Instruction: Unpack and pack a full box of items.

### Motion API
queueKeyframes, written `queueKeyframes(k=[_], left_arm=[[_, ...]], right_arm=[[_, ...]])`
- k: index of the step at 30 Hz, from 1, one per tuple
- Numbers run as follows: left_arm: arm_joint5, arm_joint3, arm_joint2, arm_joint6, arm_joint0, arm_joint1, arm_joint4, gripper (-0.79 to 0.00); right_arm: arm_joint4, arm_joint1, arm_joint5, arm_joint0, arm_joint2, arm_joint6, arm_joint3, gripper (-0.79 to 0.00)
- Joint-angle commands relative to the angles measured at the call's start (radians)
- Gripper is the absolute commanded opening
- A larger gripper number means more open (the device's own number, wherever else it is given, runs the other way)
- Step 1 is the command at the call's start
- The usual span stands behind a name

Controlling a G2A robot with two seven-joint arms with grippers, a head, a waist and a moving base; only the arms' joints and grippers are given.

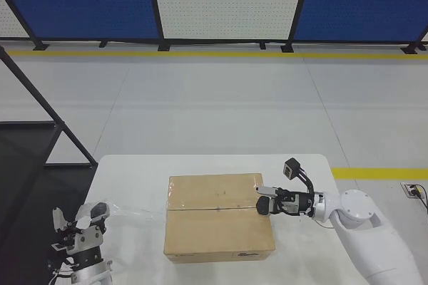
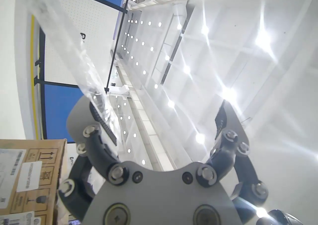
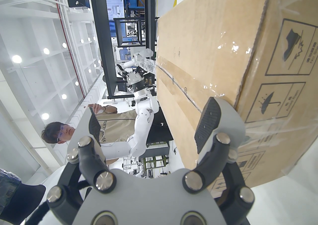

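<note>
White table fills the near ground, with blue partitions far behind. At the table's left edge my left gripper sits with its jaws spread wide, yet a clear tape strip clings to one pad and stretches across to the cardboard box in the table's middle. The box's flaps lie shut and its seam runs left to right. At the box's right side my right gripper is spread too, grasping nothing, with one finger by the top edge. I judge I am stripping the seal. To do it well I should clench on the tape before pulling — glue alone may let go — then draw it low along the seam, bracing the box from the right against sliding.
</note>
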Motion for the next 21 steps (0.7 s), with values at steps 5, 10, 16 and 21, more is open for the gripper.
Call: queueKeyframes(k=[5,10,16,21], left_arm=[[0.001,-0.045,0.008,-0.011,-0.003,-0.009,0.026,0.000],[-0.002,-0.076,0.019,-0.021,-0.004,-0.017,0.044,0.000],[0.002,-0.129,0.038,-0.035,-0.007,-0.026,0.065,0.000],[0.018,-0.161,0.066,-0.034,-0.016,-0.034,0.106,0.000]], right_arm=[[0.000,0.000,0.000,0.000,0.000,0.000,0.000,0.000],[0.000,0.000,0.000,0.000,0.000,0.000,0.000,0.000],[0.000,0.000,0.000,0.000,0.000,0.000,0.000,0.000],[0.000,0.000,0.000,0.000,0.000,0.000,0.000,0.000]])
